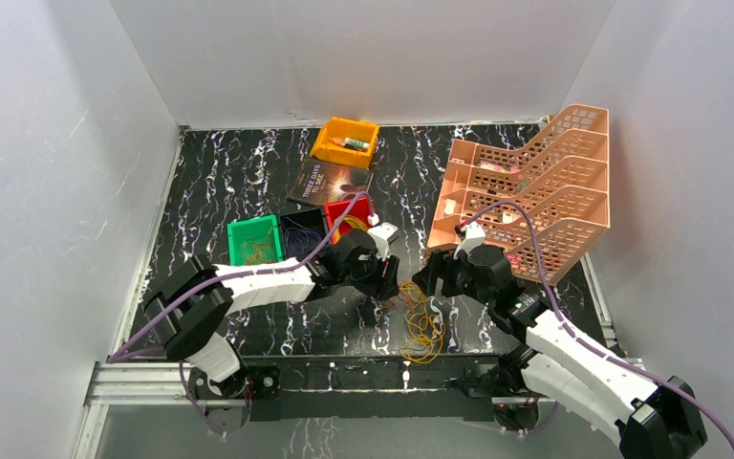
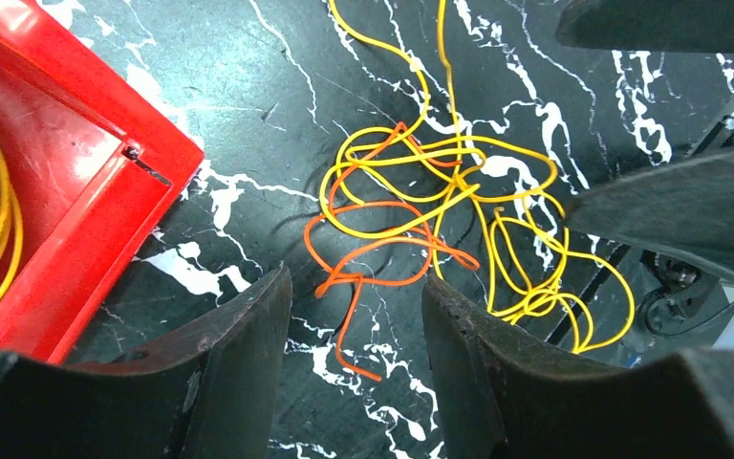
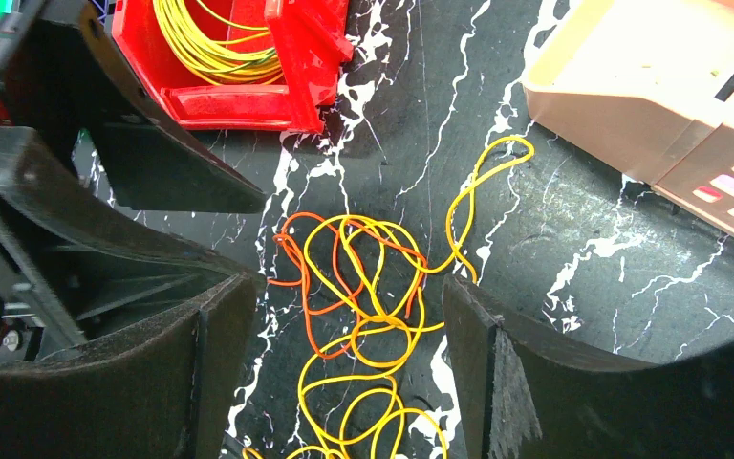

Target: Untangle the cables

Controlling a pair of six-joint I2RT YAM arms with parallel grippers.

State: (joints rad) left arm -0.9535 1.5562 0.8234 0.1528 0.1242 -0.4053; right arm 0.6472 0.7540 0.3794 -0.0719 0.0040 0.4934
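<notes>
Cables [image 1: 421, 327]: yellow and orange, one tangled heap.
Lay on the table [image 1: 239, 172] between both arms; left gripper [image 2: 354, 311] part open and right gripper [image 3: 347, 296] spread wide above, holding nothing. Untangling seemingly not started.

Bare bench [image 1: 330, 327] lies left of the cables [image 1: 422, 325]; red bin [image 1: 331, 218] and peach file rack [image 1: 545, 196] block the far side.

Cables [image 1: 422, 325] on table [image 1: 248, 172] between left tool [image 1: 392, 283] and right tool [image 1: 421, 280], bins [image 1: 344, 214] behind.
</notes>
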